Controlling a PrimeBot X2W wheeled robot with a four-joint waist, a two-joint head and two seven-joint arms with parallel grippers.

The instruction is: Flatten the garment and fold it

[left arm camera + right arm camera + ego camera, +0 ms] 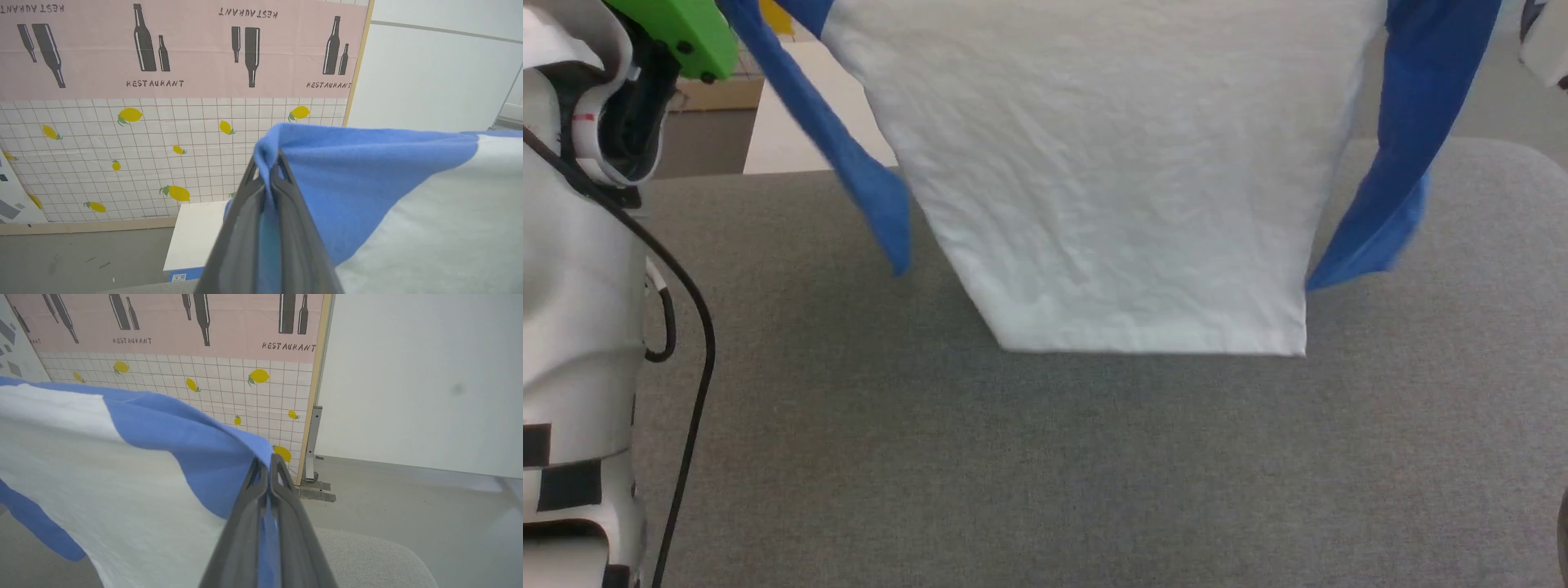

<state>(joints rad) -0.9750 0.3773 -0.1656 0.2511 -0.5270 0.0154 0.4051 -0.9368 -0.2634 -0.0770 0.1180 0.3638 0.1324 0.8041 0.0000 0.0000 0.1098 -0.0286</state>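
Observation:
The garment, a white shirt with bright blue sleeves, hangs in the air above the grey table, its straight hem lowest and both sleeves dangling at the sides. My left gripper is shut on the blue shoulder cloth of the garment, which stretches off to the right. My right gripper is shut on the other blue shoulder of the garment, and the white body spreads to the left below it.
A patterned wall panel with bottles and lemons stands behind the table. A white box sits on the floor beyond the table's far edge. My pale left arm with a black cable rises at the left.

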